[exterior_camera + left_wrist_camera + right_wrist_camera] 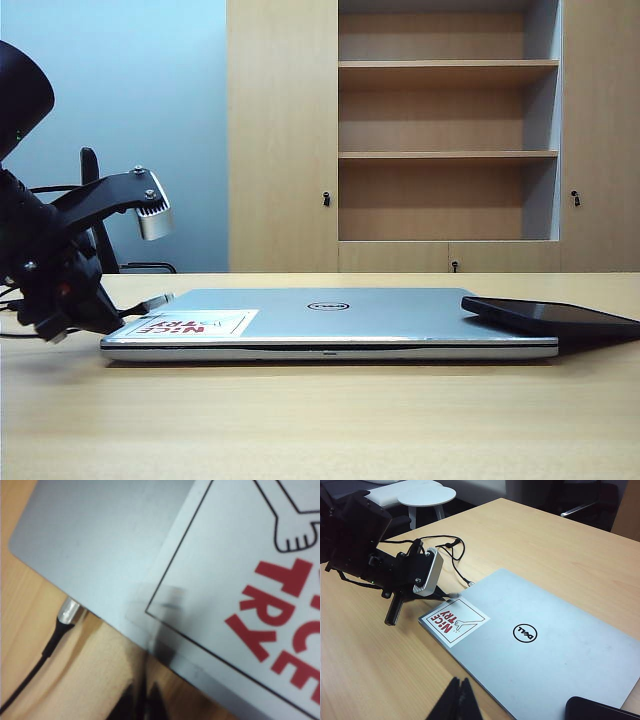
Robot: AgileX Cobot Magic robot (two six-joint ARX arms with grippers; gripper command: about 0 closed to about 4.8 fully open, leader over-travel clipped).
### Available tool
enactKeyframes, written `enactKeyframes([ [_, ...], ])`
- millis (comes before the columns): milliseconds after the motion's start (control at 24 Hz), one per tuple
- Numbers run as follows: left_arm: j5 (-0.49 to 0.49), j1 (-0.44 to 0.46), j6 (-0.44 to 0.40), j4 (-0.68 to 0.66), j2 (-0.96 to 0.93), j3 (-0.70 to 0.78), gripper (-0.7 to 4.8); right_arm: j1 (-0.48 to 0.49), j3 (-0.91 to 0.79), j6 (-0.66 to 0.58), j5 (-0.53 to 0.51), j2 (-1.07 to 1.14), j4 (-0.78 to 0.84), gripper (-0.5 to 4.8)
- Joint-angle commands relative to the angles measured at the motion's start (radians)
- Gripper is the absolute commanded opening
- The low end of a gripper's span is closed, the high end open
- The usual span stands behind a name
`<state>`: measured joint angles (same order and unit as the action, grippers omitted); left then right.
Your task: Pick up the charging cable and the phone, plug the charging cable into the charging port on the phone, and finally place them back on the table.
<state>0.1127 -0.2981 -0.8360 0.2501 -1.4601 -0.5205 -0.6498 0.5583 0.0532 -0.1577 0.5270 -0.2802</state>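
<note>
- Landmark: closed silver laptop [330, 325], lying flat on the table [320, 420] of light wood grain.
- Exterior view: phone [550, 317] sits tilted at the laptop's far-right end, one end resting on the lid, the other overhanging toward the table. Wooden shelf cabinet [445, 135] stands behind the laptop.
- Same view: left gripper [75, 310] is low at the laptop's sticker end; its fingertips are lost in the dark arm body here. The silver-grey plug of the charging cable [155, 300] pokes out just beside that corner.
- Left wrist view, only one this close: cable plug [69, 610] lies against the laptop's edge, black cord trailing away over the table. Red-lettered sticker [260, 580] covers a corner of the lid. Left fingertips [145, 700] appear pressed together at the laptop's edge, a second cable's plug sticking out from between them.
- Right wrist view, from above: cable [451, 555] loops on the table behind the laptop's sticker corner, plug at the laptop's edge. Left gripper [395, 607] hangs by the sticker [454, 621].
- Right gripper [457, 700] hovers over the table beside the laptop's near edge, jaws clenched, empty. Only a corner of the phone [600, 709] shows.
</note>
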Motion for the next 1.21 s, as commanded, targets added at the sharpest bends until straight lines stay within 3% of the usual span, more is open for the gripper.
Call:
enactKeyframes([
  [42,0.006,0.001,0.033,0.010,0.002,-0.002,-0.06,0.000,0.007,0.004,0.000,-0.004,0.015,-0.06],
  [292,0.006,0.001,0.048,0.010,0.025,-0.006,-0.06,0.000,0.007,0.003,0.002,-0.004,0.017,-0.06],
  [500,0.006,0.001,0.174,-0.005,0.151,-0.010,-0.06,0.000,0.007,-0.006,0.033,-0.004,0.023,-0.06],
  [584,0.006,0.001,0.378,-0.006,0.233,-0.010,-0.06,0.002,0.007,-0.058,0.074,-0.003,0.023,-0.06],
  [709,0.006,0.001,0.590,-0.013,0.285,-0.010,-0.06,0.002,0.007,-0.120,0.116,-0.003,0.023,-0.06],
  [751,0.006,0.001,0.732,-0.025,0.316,-0.010,-0.06,0.003,0.007,-0.159,0.137,-0.003,0.023,-0.06],
  [834,0.006,0.000,0.849,-0.038,0.342,-0.010,-0.06,0.006,0.007,-0.171,0.140,-0.003,0.023,-0.06],
  [1001,0.006,-0.006,0.985,-0.062,0.375,-0.010,-0.06,0.032,0.007,-0.185,0.140,-0.003,0.023,-0.06],
  [1209,0.006,-0.082,0.994,-0.097,0.388,-0.010,-0.06,0.105,0.007,-0.186,0.138,-0.003,0.023,-0.06],
])
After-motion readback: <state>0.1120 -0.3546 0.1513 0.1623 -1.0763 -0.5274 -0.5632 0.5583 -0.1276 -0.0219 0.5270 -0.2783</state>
